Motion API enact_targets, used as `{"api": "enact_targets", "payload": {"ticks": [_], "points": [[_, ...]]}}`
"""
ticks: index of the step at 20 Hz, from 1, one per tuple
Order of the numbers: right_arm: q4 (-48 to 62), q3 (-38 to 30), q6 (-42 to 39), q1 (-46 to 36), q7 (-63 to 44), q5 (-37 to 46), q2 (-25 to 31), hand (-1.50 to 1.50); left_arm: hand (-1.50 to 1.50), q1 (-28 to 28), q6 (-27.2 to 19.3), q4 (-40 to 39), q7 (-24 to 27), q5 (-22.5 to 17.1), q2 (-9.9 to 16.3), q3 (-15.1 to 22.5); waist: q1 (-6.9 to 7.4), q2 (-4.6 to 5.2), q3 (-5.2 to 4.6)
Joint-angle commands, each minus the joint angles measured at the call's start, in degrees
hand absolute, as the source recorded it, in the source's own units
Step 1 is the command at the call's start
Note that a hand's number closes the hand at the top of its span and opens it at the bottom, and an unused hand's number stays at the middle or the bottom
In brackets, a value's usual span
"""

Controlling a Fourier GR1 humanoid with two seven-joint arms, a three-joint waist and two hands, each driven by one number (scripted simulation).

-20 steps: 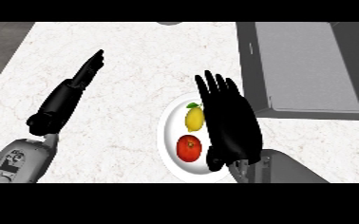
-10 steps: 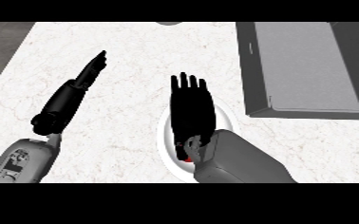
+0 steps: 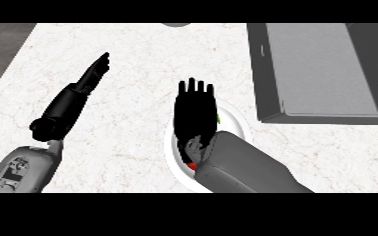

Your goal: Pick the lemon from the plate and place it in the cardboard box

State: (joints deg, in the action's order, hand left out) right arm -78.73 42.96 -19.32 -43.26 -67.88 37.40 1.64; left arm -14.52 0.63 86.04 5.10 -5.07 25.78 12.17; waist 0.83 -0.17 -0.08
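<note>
So the right hand [image 3: 193, 111] has slid left over the last second and now sits flat on top of the round white plate [image 3: 235, 123], fingers straight and pointing toward the far side of the white marbled counter [image 3: 133, 55]. A second ago it was off to the right of the plate and you could see the yellow lemon and a red round fruit side by side; now the hand and the grey forearm cover nearly all of it. The lemon is almost hidden, presumably still on the plate under the palm. All I can make out is a sliver of the red fruit [image 3: 192, 165] at the near edge of the plate and a bit of the lemon's green leaf just right of the hand.

Nothing is grasped yet as far as I can tell; the fingers are extended, not curled around anything. Reads to me like it's lining up for the pick, so the grab is what's next.

The grey cardboard box [image 3: 314, 65] is at the far right, open, close to the plate.

Left hand [image 3: 94, 72] just rests open at the left, fingers straight, same spot as before.
</note>
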Motion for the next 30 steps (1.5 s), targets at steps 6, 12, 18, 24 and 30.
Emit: {"api": "enact_targets", "payload": {"ticks": [6, 12, 18, 24, 30], "points": [[6.98, 1.75, 0.11, -1.56, -9.9, 0.46, -1.56, -1.5, 0.0, -1.33, -0.21, 0.14, -1.61, 1.91, -1.25, -0.31, -0.3, 0.12, 0.05], [11.3, 0.66, 0.51, -2.98, -9.94, 0.78, -1.56, -1.5, 0.0, 0.97, 1.16, 0.6, -0.09, 1.95, -1.41, -0.37, 0.01, 0.12, 0.04], [10.57, -1.41, 0.51, -1.46, -6.12, 1.6, -1.57, -1.5, 0.0, 2.46, 2.35, 1.39, 0.48, 2.11, -1.37, -2.33, -0.51, 0.05, 0.06], [16.92, 0.62, 5.57, -0.54, -3.71, 1.51, -1.58, -1.5, 0.0, -0.44, 3.15, 0.82, -1.38, 1.98, -2.38, -3.63, -0.09, 0.28, 0.06], [17.88, 2.32, 6.39, 1.9, -5.32, 4.3, -1.58, -1.5, 0.0, 2.04, 2.25, 4.33, -4.11, 3.5, -3.76, -2.3, 0.01, 0.11, 0.09]]}}
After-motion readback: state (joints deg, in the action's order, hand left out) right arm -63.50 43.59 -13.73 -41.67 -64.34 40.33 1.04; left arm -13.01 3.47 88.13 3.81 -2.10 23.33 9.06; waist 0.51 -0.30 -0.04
